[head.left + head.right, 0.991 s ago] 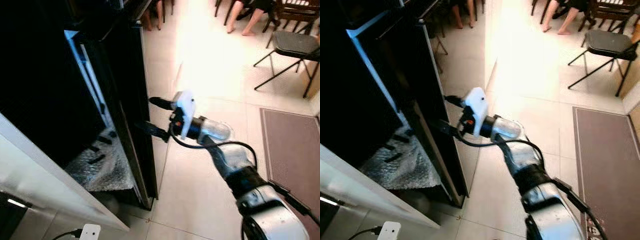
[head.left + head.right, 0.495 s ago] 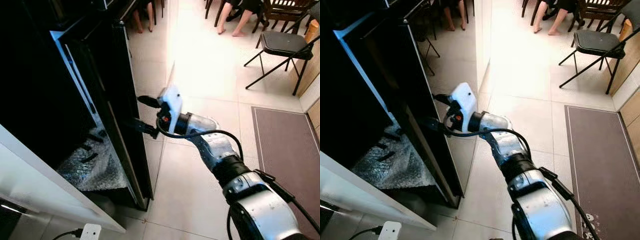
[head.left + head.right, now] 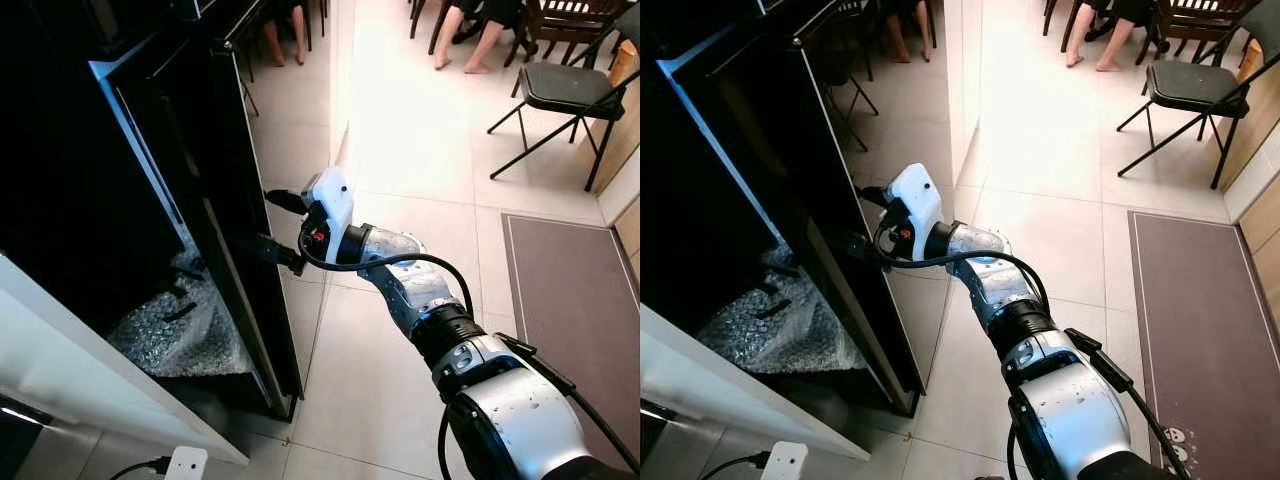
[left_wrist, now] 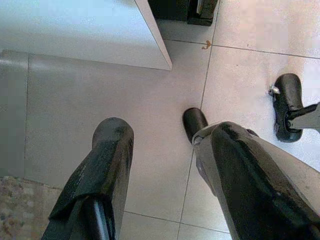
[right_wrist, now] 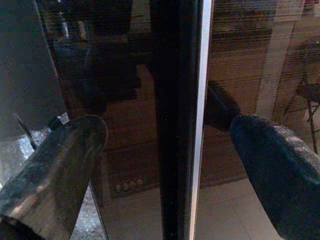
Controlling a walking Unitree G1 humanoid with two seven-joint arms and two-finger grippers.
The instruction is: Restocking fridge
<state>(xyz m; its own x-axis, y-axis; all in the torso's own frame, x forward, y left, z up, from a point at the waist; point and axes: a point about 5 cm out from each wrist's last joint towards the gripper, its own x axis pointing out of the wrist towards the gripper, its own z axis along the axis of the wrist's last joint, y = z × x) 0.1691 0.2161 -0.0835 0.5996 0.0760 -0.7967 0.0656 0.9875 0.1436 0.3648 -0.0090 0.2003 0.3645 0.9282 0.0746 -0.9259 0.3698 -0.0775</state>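
1. My left gripper [image 4: 160,165] hangs over the tiled floor [image 4: 100,125], fingers spread, holding nothing
2. My right gripper [image 3: 268,225] reaches to the edge of the black fridge door [image 3: 215,200], fingers parted with one on each side of that edge
3. Bubble wrap [image 3: 165,335] lies inside the fridge's dark bottom
4. A folding chair [image 3: 570,95] stands far off

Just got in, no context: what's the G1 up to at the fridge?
It is working the fridge door. The right tool is open, with one finger on each side of the dark door's free edge. The door stands ajar, and crinkled plastic wrap lies in the bottom of the dark interior. The left tool is open and points at the tiled floor. No groceries are held.
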